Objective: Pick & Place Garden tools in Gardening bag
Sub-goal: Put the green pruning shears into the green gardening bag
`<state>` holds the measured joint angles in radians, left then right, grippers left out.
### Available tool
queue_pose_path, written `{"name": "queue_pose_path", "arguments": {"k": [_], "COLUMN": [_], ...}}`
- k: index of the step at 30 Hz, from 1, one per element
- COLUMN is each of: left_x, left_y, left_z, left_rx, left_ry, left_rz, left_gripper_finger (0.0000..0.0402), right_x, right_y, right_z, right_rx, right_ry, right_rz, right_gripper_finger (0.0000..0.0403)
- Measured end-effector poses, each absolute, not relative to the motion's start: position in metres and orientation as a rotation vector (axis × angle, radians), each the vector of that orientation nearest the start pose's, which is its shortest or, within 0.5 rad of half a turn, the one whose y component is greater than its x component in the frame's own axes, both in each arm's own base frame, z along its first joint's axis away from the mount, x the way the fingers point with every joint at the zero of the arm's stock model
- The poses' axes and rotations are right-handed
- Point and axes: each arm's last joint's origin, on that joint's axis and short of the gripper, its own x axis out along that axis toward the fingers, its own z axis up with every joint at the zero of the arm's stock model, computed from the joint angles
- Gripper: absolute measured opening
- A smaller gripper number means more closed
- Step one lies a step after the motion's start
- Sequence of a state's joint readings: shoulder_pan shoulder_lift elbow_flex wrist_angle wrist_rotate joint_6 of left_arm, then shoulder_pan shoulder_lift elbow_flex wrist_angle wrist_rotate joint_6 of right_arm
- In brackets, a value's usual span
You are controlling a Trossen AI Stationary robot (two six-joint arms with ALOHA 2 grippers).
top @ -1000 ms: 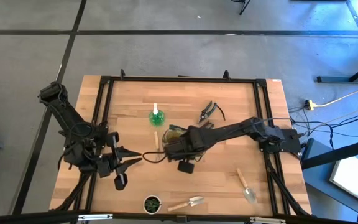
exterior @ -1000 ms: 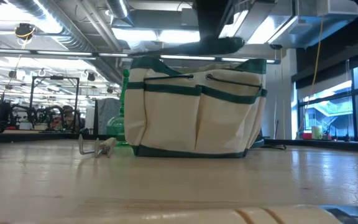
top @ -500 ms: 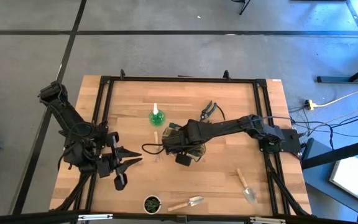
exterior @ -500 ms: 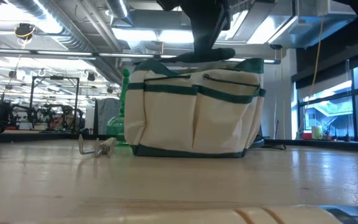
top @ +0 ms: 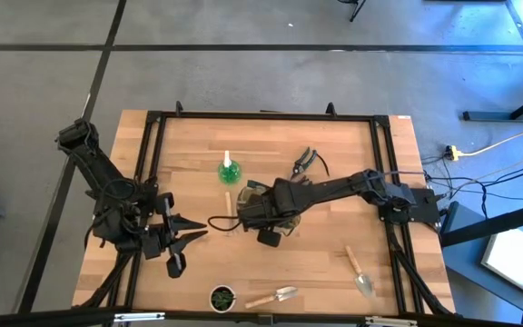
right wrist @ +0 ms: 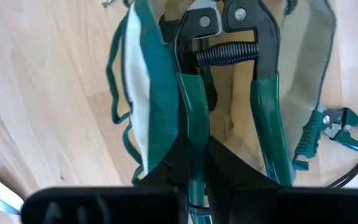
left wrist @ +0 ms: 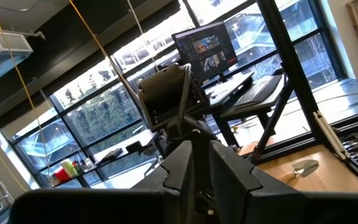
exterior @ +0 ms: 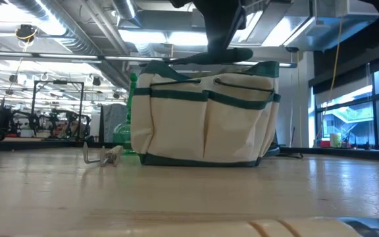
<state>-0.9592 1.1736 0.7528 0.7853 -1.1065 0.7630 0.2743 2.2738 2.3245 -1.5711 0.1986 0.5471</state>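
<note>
The tan gardening bag with green trim stands upright mid-table, mostly under my right arm in the high view. My right gripper hangs over its mouth, shut on green-handled pruners whose spring and head point down into the bag. My left gripper waits slightly open at the table's left, holding nothing. On the table lie a second pair of pruners, a green spray bottle, a fork and two trowels. My right gripper pinches one green handle of the pruners between its two fingers, near the handle's free end. The fingers come from above, pointing down and lying along the handle. The other handle stands free, and the pruners hang head-down inside the bag's mouth.
A small white pot with a plant sits at the near edge beside one trowel. The black frame rails run along the table's sides. Bare wood lies between the bag and my left gripper.
My right gripper, still shut on the pruners, has shifted a little toward the table's far edge over the bag's mouth and tipped slightly. The bag stands as before.
</note>
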Motion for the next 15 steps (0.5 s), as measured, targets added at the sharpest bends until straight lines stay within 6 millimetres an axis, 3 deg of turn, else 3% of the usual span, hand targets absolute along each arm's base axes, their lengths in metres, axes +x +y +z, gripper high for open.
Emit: {"name": "queue_pose_path", "arguments": {"k": [11,15], "left_x": [0.160,0.158], "left_y": [-0.183,-0.185], "left_z": [0.330,0.330], "left_rx": [0.431,0.430], "left_ry": [-0.120,-0.121], "left_rz": [0.202,0.193], "left_gripper_finger": [0.0047,0.0047], "right_x": [0.422,0.409], "right_y": [0.113,0.114], "right_z": [0.283,0.309], "right_rx": [0.054,-0.005], "right_ry": [1.411,1.295], "right_rz": [-0.360,-0.426], "right_gripper_finger": [0.0023,0.0023]}}
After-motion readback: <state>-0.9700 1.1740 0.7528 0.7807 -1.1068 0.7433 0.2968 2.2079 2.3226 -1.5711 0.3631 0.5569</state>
